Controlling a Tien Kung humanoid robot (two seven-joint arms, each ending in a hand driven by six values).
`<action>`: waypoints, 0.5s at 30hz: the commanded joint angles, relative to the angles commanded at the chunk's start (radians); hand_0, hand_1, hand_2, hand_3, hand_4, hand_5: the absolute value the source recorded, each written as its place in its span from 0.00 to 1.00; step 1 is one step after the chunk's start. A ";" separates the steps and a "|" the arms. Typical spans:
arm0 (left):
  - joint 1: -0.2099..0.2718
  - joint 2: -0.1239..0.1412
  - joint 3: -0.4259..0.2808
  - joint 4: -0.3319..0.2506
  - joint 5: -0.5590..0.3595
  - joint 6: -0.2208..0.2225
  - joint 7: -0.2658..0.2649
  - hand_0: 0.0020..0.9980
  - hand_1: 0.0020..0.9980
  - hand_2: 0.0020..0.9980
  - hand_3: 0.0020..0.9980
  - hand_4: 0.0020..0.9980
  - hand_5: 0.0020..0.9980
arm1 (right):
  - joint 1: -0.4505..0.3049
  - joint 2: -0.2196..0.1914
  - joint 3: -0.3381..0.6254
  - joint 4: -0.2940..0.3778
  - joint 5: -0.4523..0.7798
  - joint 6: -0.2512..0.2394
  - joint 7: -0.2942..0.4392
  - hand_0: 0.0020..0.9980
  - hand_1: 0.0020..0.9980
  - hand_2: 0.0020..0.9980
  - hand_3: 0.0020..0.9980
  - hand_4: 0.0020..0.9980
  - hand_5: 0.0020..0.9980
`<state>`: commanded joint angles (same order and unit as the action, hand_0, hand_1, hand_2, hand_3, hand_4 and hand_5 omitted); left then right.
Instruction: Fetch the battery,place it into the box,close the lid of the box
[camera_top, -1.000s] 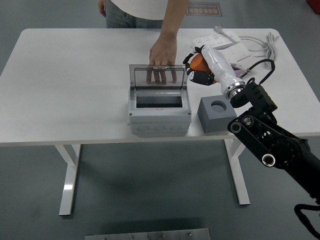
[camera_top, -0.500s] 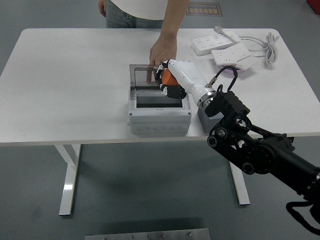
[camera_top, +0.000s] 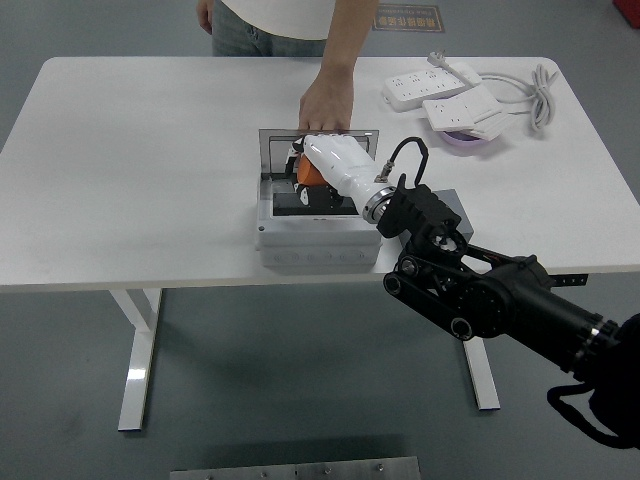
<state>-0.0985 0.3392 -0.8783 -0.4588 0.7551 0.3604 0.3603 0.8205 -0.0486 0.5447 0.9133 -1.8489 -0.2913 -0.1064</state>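
A grey box (camera_top: 318, 240) stands at the table's middle with its clear lid (camera_top: 278, 152) raised at the back. My right hand (camera_top: 322, 170) is white, reaches in from the right and is shut on an orange battery (camera_top: 309, 174), holding it over the open box. A person's hand (camera_top: 326, 102) rests behind the lid and holds it up. A grey block (camera_top: 455, 208) with a hole stands right of the box, mostly hidden by my arm. The left arm is not in view.
Two white power strips (camera_top: 445, 90) with a cable (camera_top: 532, 88) lie at the back right, by a purple dish (camera_top: 468, 142). The table's (camera_top: 130, 170) near edge runs just in front of the box.
My right hand has carried the battery leftward, from beside the lid to over the open box. The person's hand stays at the lid.
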 joint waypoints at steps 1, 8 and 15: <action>-0.001 0.001 0.000 0.000 0.000 -0.001 0.000 0.67 0.76 0.69 0.73 0.80 0.70 | 0.005 0.006 -0.003 -0.013 0.001 0.000 -0.003 0.20 0.24 0.25 0.30 0.16 0.04; -0.005 0.003 -0.004 -0.001 0.008 -0.002 0.002 0.67 0.76 0.69 0.73 0.80 0.71 | 0.028 0.027 -0.008 -0.073 0.013 -0.002 -0.012 0.20 0.24 0.25 0.30 0.16 0.04; -0.010 0.003 -0.008 -0.001 0.015 -0.002 0.000 0.67 0.76 0.69 0.72 0.79 0.71 | 0.028 0.035 -0.016 -0.091 0.030 -0.014 -0.006 0.20 0.24 0.25 0.30 0.16 0.04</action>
<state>-0.1081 0.3421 -0.8862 -0.4596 0.7705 0.3587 0.3602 0.8480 -0.0137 0.5288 0.8227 -1.8188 -0.3049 -0.1123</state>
